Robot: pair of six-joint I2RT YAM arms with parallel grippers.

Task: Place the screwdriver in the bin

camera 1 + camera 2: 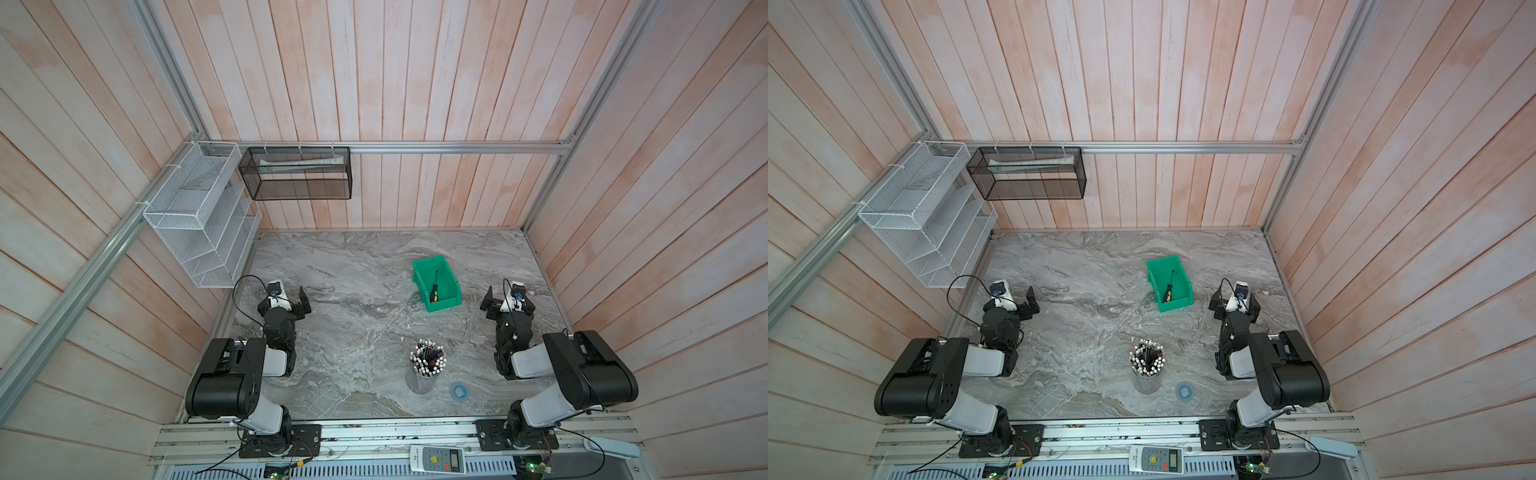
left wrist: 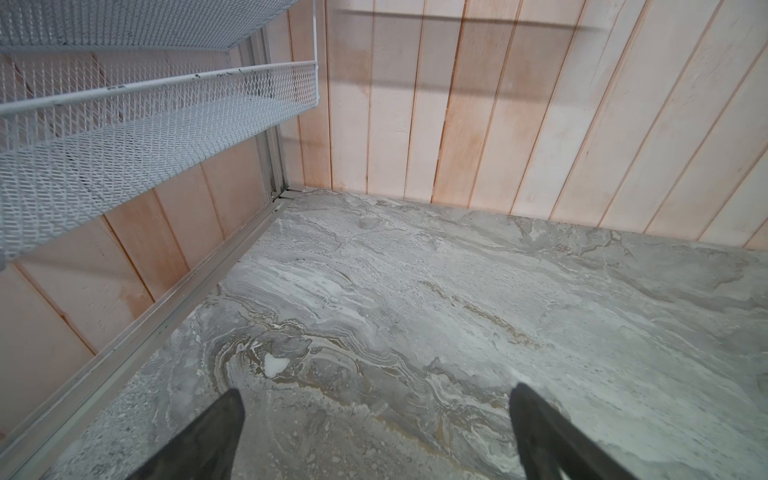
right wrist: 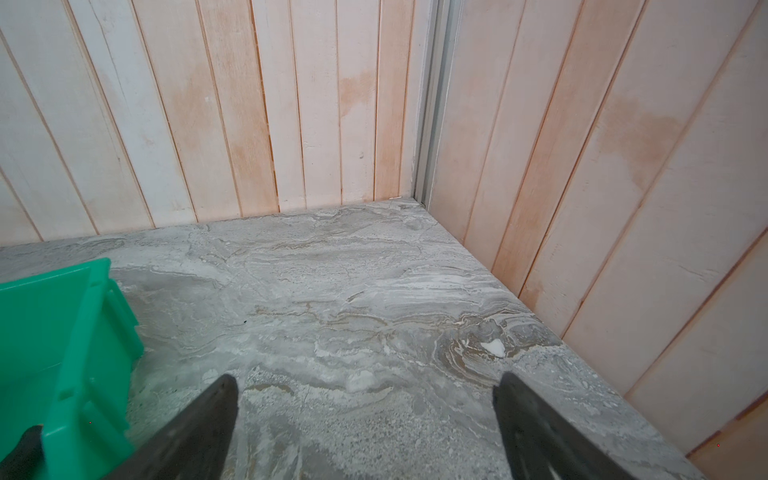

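Green bin (image 1: 449, 286) holds the screwdriver (image 1: 434, 288), shaft toward twelve o'clock, so I judge the job done, nothing left. My right fingers (image 1: 487, 305) at its four o'clock and left fingers (image 1: 305, 302) at nine gape wide, empty, clear of it.

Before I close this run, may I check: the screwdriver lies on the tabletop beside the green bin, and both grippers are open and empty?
Not quite: both top views show the screwdriver lying inside the green bin, not beside it. The left gripper and right gripper are indeed open and empty.
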